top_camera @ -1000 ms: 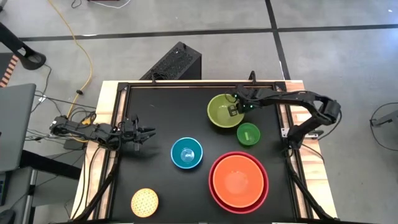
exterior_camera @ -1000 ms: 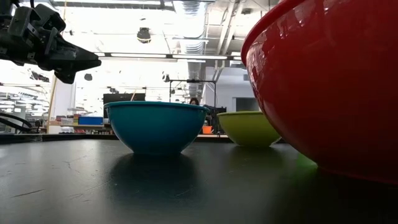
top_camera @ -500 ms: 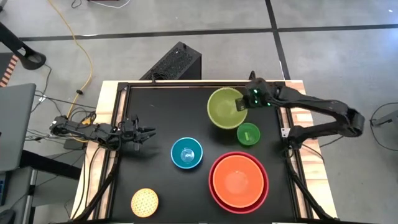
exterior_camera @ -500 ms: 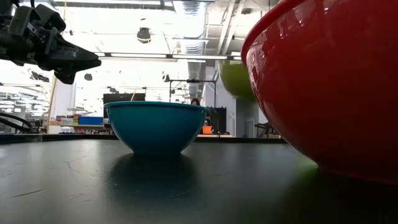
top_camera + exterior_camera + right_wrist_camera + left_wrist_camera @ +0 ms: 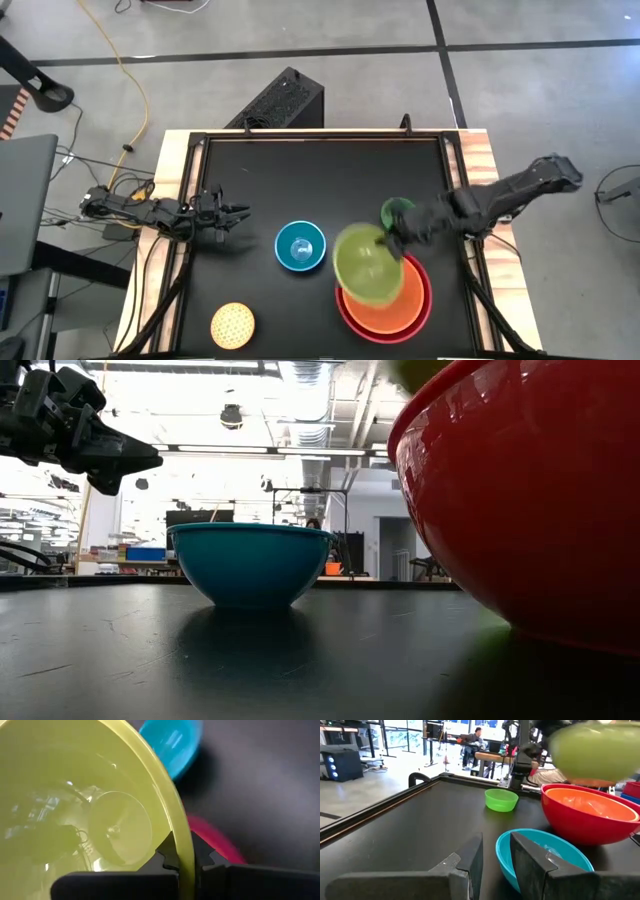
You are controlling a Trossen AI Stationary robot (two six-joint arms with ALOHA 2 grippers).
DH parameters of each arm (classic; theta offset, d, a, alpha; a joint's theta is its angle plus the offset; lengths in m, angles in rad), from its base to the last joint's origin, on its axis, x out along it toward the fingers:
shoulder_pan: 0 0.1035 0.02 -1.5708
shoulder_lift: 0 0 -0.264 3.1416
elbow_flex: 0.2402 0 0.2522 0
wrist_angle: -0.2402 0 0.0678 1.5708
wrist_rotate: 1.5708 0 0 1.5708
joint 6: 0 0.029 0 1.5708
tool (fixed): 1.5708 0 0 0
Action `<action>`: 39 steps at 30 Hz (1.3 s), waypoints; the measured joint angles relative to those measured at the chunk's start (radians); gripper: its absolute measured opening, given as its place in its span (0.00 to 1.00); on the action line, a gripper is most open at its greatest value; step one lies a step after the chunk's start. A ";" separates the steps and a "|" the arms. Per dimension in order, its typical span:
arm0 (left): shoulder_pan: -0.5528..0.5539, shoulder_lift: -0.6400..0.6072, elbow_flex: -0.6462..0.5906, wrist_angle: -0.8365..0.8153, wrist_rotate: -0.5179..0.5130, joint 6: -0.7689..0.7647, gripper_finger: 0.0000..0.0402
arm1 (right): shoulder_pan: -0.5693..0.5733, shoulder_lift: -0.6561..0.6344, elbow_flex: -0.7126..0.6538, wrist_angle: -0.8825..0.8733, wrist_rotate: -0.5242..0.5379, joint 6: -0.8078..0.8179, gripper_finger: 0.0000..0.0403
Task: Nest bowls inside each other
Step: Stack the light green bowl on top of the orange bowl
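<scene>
Right tool (image 5: 392, 240) clamps one lime bowl (image 5: 367, 265) above two nested bowls.

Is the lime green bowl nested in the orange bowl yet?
Not yet. The right gripper holds the lime green bowl by its rim, above the orange bowl.

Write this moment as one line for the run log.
right gripper: shut on lime bowl rim | bowl: above orange bowl | left gripper: waiting, table's left
</scene>
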 joint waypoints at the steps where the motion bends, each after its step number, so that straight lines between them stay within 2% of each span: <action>1: 0.000 0.000 0.000 0.000 0.000 0.004 0.22 | 0.053 0.015 0.000 0.003 -0.003 0.028 0.04; 3: 0.000 0.000 0.000 0.000 0.000 0.010 0.22 | 0.147 0.045 0.000 0.003 0.010 0.125 0.04; 6: 0.000 0.000 0.000 0.000 0.000 0.013 0.22 | 0.245 0.077 0.000 -0.009 0.088 0.265 0.04; 9: 0.000 0.000 0.000 0.000 0.000 0.013 0.22 | 0.296 0.108 0.000 -0.040 0.154 0.380 0.04; 13: 0.000 0.000 0.000 0.000 0.000 0.013 0.22 | 0.324 0.153 0.000 -0.070 0.164 0.483 0.04; 20: 0.000 0.000 0.000 0.000 0.000 0.012 0.22 | 0.330 0.202 0.000 -0.105 0.157 0.518 0.04; 34: 0.000 0.000 0.000 0.000 0.000 0.002 0.22 | 0.330 0.199 0.000 -0.245 0.130 0.588 0.05; 39: 0.000 0.000 0.000 0.000 0.000 0.002 0.22 | 0.330 0.202 0.000 -0.255 0.131 0.596 0.08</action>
